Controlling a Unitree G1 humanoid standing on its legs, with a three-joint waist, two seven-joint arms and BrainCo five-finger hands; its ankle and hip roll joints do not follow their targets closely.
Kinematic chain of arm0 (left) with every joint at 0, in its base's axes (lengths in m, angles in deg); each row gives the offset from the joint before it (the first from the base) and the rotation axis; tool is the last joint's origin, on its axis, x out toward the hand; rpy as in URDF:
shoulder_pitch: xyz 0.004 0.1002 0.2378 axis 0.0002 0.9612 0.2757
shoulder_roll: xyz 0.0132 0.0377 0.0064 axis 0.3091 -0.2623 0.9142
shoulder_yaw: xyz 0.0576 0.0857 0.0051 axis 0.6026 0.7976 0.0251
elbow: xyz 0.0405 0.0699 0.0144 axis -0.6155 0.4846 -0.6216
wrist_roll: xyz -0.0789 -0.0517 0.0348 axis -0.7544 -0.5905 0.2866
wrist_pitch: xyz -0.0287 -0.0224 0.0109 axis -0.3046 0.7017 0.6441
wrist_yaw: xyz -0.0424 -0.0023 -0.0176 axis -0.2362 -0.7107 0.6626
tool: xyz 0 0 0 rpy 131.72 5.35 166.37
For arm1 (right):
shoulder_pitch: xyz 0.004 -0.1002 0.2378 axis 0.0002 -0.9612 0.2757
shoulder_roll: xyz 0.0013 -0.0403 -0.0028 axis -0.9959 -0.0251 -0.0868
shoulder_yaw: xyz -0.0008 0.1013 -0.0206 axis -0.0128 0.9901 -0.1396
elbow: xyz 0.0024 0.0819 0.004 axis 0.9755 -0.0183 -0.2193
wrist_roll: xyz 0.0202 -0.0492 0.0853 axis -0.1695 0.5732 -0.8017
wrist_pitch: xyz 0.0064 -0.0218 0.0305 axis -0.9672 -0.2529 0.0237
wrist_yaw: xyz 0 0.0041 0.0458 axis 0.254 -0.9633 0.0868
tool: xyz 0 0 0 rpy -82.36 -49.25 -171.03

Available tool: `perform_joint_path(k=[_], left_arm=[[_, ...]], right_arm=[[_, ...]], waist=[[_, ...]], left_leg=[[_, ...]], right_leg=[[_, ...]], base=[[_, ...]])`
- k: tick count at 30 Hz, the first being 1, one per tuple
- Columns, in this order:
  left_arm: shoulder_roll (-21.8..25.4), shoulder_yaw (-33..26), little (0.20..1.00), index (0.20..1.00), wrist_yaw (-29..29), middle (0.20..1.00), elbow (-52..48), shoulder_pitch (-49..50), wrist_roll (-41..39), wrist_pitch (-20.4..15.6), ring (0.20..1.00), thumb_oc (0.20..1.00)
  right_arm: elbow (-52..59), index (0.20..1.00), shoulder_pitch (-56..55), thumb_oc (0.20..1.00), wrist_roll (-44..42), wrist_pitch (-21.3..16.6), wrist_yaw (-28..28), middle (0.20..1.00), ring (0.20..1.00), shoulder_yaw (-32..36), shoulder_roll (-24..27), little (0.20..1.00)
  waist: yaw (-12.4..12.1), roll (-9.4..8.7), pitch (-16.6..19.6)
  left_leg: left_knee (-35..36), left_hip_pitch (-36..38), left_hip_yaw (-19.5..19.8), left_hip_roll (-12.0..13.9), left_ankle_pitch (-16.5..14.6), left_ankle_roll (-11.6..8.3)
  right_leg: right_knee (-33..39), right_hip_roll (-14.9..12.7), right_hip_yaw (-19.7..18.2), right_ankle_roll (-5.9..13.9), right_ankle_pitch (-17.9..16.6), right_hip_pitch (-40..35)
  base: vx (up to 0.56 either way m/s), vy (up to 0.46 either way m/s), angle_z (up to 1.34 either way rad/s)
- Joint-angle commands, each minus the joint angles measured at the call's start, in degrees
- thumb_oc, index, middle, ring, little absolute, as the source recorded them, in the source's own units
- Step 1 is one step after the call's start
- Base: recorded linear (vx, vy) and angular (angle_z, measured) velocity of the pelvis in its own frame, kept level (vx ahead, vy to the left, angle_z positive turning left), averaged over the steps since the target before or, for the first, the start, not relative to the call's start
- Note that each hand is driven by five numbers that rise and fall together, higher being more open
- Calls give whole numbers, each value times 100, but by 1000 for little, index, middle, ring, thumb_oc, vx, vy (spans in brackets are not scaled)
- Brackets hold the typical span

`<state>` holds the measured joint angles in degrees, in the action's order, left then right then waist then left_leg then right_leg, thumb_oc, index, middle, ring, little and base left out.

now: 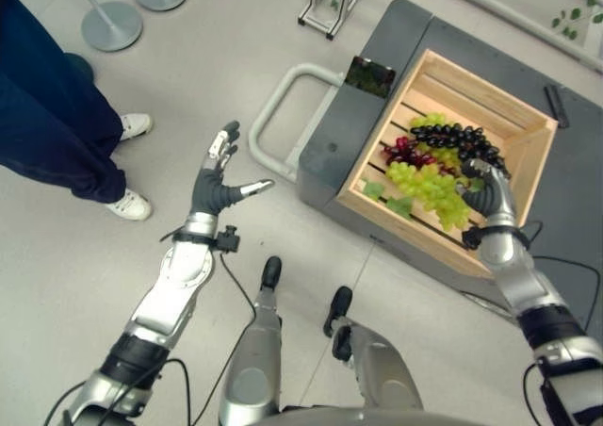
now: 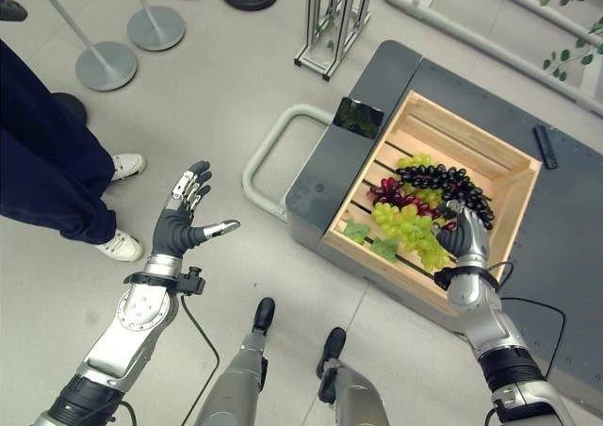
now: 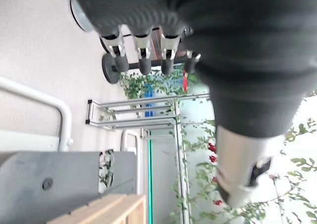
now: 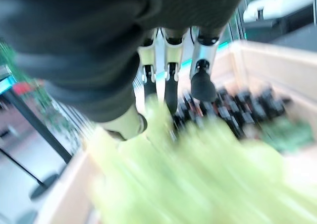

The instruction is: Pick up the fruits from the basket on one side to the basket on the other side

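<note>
A wooden crate (image 1: 491, 93) stands on a grey cart (image 1: 344, 129) at the right. In it lie a green grape bunch (image 1: 424, 187), a black grape bunch (image 1: 462, 139) and a small red grape bunch (image 1: 405, 151). My right hand (image 1: 488, 196) is inside the crate, just right of the green bunch. In the right wrist view its fingers (image 4: 200, 80) and thumb are bent together, holding the green grapes (image 4: 198, 174) by their top, and the black grapes lie beyond. My left hand (image 1: 215, 187) hovers open over the floor left of the cart, empty, fingers (image 3: 141, 60) spread.
A person's legs (image 1: 57, 115) and white shoes (image 1: 132, 204) stand at the left. The cart's grey loop handle (image 1: 273, 106) juts toward my left hand. Round stanchion bases (image 1: 111, 25) and a metal rack (image 1: 334, 2) are at the back. A dark tablet (image 1: 369, 75) lies on the cart.
</note>
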<state>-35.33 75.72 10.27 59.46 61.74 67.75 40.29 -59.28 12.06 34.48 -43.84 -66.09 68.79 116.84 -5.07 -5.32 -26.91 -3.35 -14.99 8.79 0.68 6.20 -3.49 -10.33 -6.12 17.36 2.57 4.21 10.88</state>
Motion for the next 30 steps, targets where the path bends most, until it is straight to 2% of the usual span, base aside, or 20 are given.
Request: perform_joint_path(k=[1,7,11,14,15,16,17,18,22,24,30], left_arm=[[24,-158,1000,1000,298,1000,-401,273,-213,-209,1000,1000],[-20,-175,1000,1000,522,1000,-504,523,-401,-143,1000,1000],[-84,3,1000,1000,755,1000,-469,576,-621,-41,1000,1000],[-71,103,1000,1000,860,1000,-453,559,-589,-14,1000,1000],[-58,131,1000,1000,874,1000,-436,543,-505,-14,1000,1000],[-64,122,1000,1000,874,1000,-434,548,-503,-16,1000,1000],[-77,132,1000,1000,886,1000,-461,541,-523,-28,1000,1000],[-102,114,1000,1000,868,1000,-472,550,-533,-42,1000,1000],[-125,127,1000,1000,857,1000,-568,569,-740,-121,1000,1000],[-138,158,1000,1000,784,1000,-692,424,-906,-193,1000,1000],[-216,242,1000,1000,596,1000,-653,267,-856,-248,1000,1000]], right_arm=[[271,200,7,200,303,-197,-44,200,200,119,334,200],[682,200,-123,200,345,-235,30,200,200,370,383,200],[1150,200,-143,200,291,-388,189,200,200,486,488,200],[1192,200,-124,200,206,-450,323,200,200,420,552,200],[1046,200,-90,200,120,-427,605,200,200,196,631,200],[1029,200,-68,200,112,-430,609,200,200,177,637,200],[960,241,-19,241,124,-378,672,241,241,79,687,241],[871,1000,45,1000,106,-374,639,1000,1000,1,692,1000],[-53,1000,354,1000,-125,-368,755,1000,1000,-602,430,1000],[-784,1000,806,1000,-64,-255,780,1000,1000,-1143,236,1000],[-1823,1000,1263,1000,-62,-143,493,1000,1000,-1404,43,1000]], waist=[[110,-224,669],[155,-268,1011],[220,-324,1324],[240,-344,1420],[238,-374,1497],[238,-371,1496],[231,-392,1516],[219,-389,1507],[96,-435,1380],[-40,-485,1099],[-264,-564,732]], left_leg=[[-234,157,-108,-217,-629,162],[-40,496,-205,-166,-666,182],[66,766,-295,-131,-713,192],[138,889,-345,-113,-737,200],[195,977,-405,-86,-741,207],[207,988,-416,-83,-739,208],[217,1008,-437,-69,-744,211],[223,1033,-476,-67,-754,218],[133,976,-500,-71,-745,227],[28,769,-437,-47,-686,206],[-130,442,-202,-44,-614,165]], right_leg=[[484,-222,2,537,-315,-337],[686,-165,-79,569,-346,-608],[768,-118,-159,573,-355,-820],[806,-95,-201,582,-361,-902],[865,-82,-247,598,-392,-945],[873,-79,-258,599,-397,-950],[894,-84,-272,607,-414,-952],[898,-78,-307,610,-432,-944],[856,-82,-337,578,-460,-875],[793,-66,-321,554,-488,-704],[678,-66,-88,541,-484,-532]], base=[[53,-7,-10],[80,1,-8],[73,7,-9],[43,13,-11],[37,18,-10],[23,10,-14],[-2,8,-24],[-28,-11,-34],[-40,-20,-16],[-168,-45,-2],[-80,-55,9]])
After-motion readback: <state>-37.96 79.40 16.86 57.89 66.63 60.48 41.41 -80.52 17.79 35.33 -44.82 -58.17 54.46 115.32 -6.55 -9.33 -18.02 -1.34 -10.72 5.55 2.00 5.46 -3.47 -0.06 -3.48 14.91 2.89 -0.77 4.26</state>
